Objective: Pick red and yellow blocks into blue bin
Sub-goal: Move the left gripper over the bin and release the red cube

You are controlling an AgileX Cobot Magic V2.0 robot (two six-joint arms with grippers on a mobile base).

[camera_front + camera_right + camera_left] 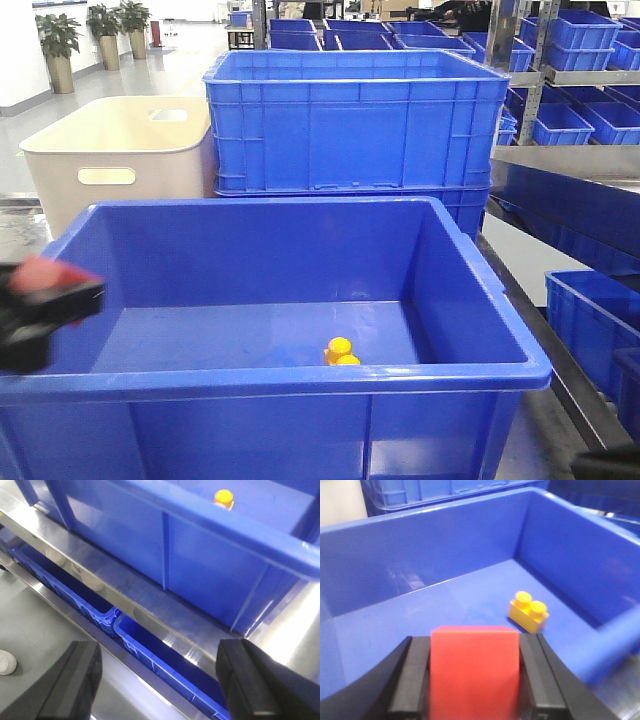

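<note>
Because the red cube (474, 665) is not yet dropped, it sits pinched squarely between the two dark jaws of the left gripper (474, 682), filling the gap between them. It is held at the left rim of the blue bin (420, 545), placed, I judge, for release inside. The yellow brick (529, 611) lies studs-up on the bin floor near the front wall. The right gripper (157, 680) hangs outside that wall, jaws spread and empty.
</note>
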